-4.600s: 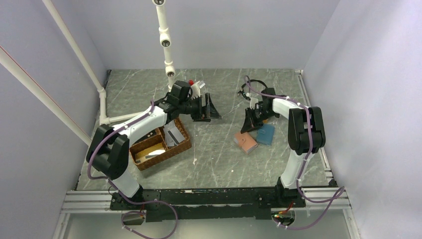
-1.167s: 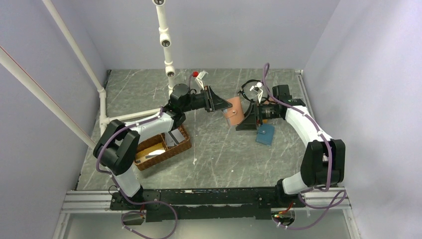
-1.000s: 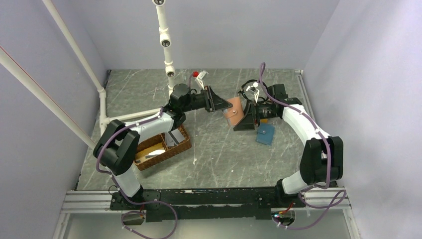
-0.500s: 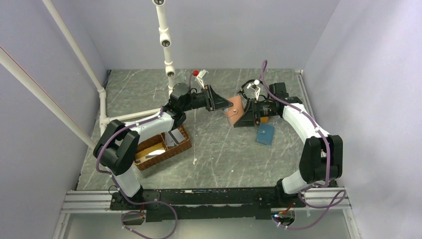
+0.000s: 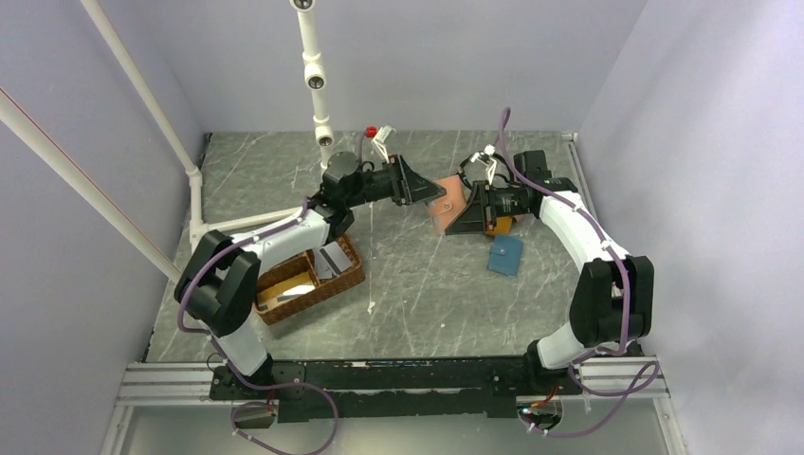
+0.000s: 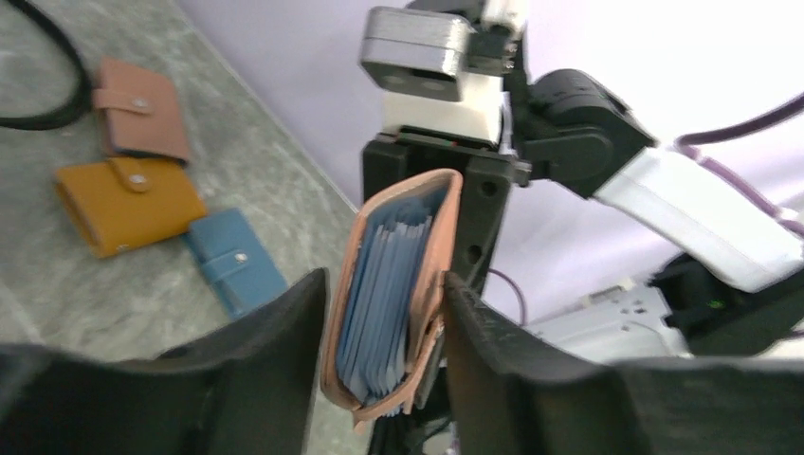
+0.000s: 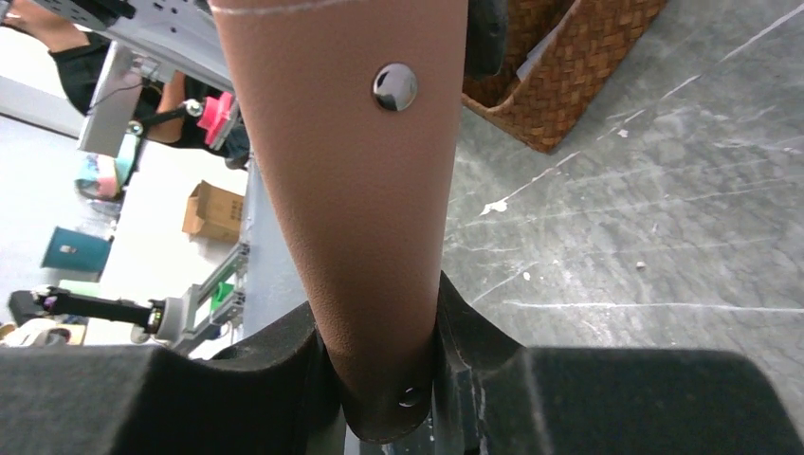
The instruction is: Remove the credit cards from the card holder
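The salmon-pink card holder hangs in the air between the two arms, above the back middle of the table. My right gripper is shut on its lower end, both fingers pressed against the leather. My left gripper stands open around the holder's other end: the right finger touches it and a thin gap shows on the left. Light-blue pockets show edge-on inside. I cannot make out any credit cards in the pockets. Flat grey credit cards lie in the wicker basket.
On the table at the right lie a teal wallet, an orange wallet and another pink wallet, beside a black cable. A white pipe frame stands at the back left. The basket's corner shows beyond the holder.
My right gripper has closed onto the card holder. My left gripper's jaws have widened a little around it. Both grippers and the holder have shifted slightly toward the back.
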{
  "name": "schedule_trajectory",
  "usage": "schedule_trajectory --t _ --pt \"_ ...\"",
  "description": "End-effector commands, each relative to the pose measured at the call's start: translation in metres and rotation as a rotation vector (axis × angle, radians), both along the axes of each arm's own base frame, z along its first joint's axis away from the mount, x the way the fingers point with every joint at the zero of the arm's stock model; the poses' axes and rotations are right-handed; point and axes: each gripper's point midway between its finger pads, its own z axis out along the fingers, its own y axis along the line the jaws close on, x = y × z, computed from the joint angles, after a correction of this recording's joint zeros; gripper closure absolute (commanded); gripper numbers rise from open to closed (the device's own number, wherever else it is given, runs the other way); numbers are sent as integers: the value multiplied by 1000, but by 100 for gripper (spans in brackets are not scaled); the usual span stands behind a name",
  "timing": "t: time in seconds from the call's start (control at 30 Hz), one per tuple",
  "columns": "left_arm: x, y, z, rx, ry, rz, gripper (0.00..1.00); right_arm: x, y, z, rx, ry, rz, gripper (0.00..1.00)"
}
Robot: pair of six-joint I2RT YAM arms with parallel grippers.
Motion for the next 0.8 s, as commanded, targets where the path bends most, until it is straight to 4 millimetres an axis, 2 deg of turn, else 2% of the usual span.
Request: schedule_trajectory --t 0.0,0.13,0.2,0.33,0.43,0.77 --pt "13 10 25 47 -22 135 41 11 1 11 -28 -110 -9 100" --pt "24 27 10 174 43 258 23 19 -2 3 -88 -113 -48 100" --pt "29 36 2 233 96 319 19 26 -5 -4 -133 -108 -81 100" --pt "37 49 -8 324 240 425 21 39 -9 -16 -206 -86 -149 100" --pt "38 51 -16 375 327 461 25 46 -12 -23 -248 -74 -186 100" --pt "31 25 -21 432 398 462 29 56 -17 -36 -306 -41 -238 100"
